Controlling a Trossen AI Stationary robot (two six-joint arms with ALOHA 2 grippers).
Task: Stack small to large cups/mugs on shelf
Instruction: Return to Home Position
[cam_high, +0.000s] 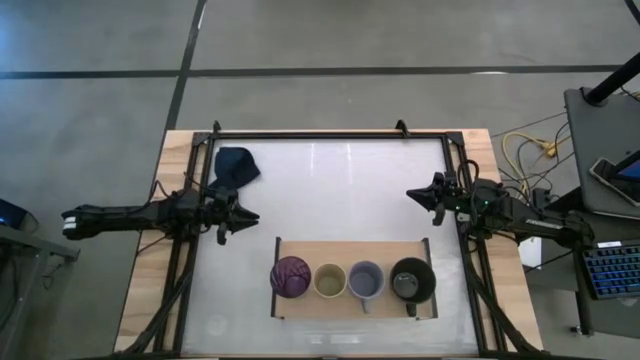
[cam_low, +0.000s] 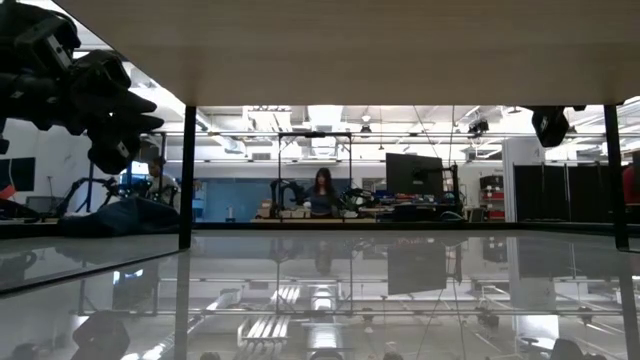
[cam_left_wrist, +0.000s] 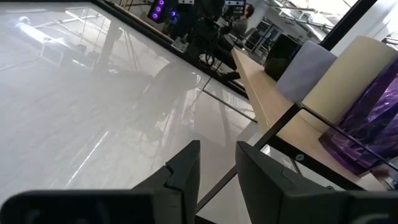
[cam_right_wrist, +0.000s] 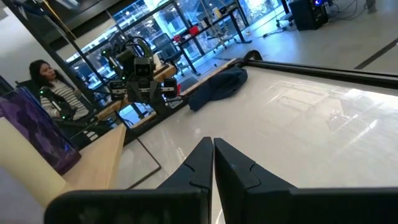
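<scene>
Four cups stand upright in a row on the light-wood shelf (cam_high: 352, 248) near the table's front edge. From left to right they are a purple tumbler (cam_high: 290, 276), a pale yellow cup (cam_high: 329, 281), a grey mug (cam_high: 366, 281) and a black mug (cam_high: 411, 281). My left gripper (cam_left_wrist: 217, 165) hovers at the table's left side, left of the shelf, open by a narrow gap with nothing between its fingers. At the table's right side, beyond the shelf's right end, my right gripper (cam_right_wrist: 213, 155) hovers shut and empty. The left wrist view shows the purple tumbler (cam_left_wrist: 373, 124) and yellow cup (cam_left_wrist: 348, 74) close by.
A dark blue cloth (cam_high: 236, 165) lies crumpled at the table's far left corner. The table's black frame (cam_high: 330, 134) runs along its edges. The middle and far part of the white tabletop (cam_high: 340, 190) is bare. A person (cam_right_wrist: 46, 87) sits in the room beyond the table.
</scene>
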